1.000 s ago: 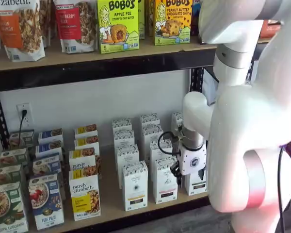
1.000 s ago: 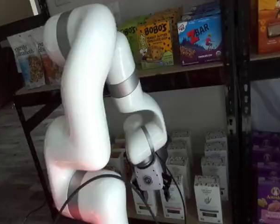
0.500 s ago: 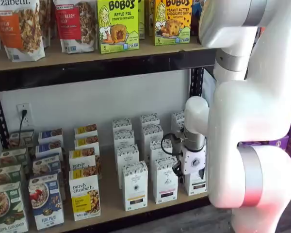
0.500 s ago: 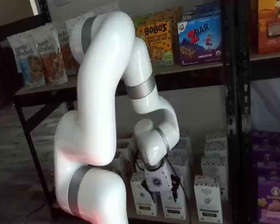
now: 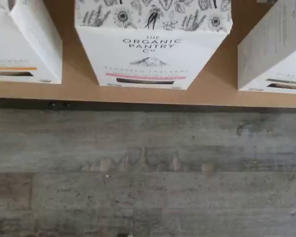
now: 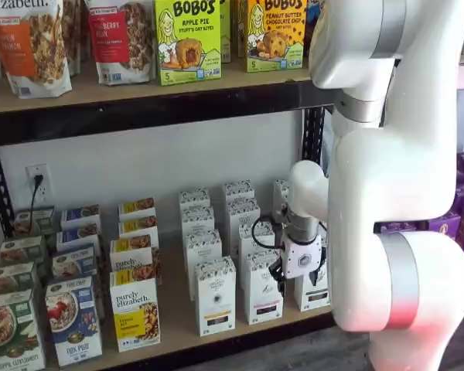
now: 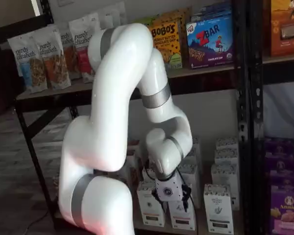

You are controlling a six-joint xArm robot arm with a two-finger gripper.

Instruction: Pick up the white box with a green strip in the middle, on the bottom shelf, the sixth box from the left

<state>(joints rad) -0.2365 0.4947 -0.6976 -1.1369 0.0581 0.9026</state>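
Wrist view: pink-striped carton (image 5: 150,44) centred, not the target.
Fingers (image 6: 300,284): spread wide, holding nothing.
Advice: shift sideways to the white box (image 7: 218,209), then close squarely.

Arm (image 7: 112,122): glossy white, fat rounded links w/ grey metallic bands at the joints, seen in both shelf views. Wrist ends in a small white boxy gripper (image 6: 301,272) body w/ a round dark logo on its face; black fingers below it, only partly visible. Black cable (image 6: 263,232) loops from the wrist to the gripper body. Faint pinkish glow on the lowest link.
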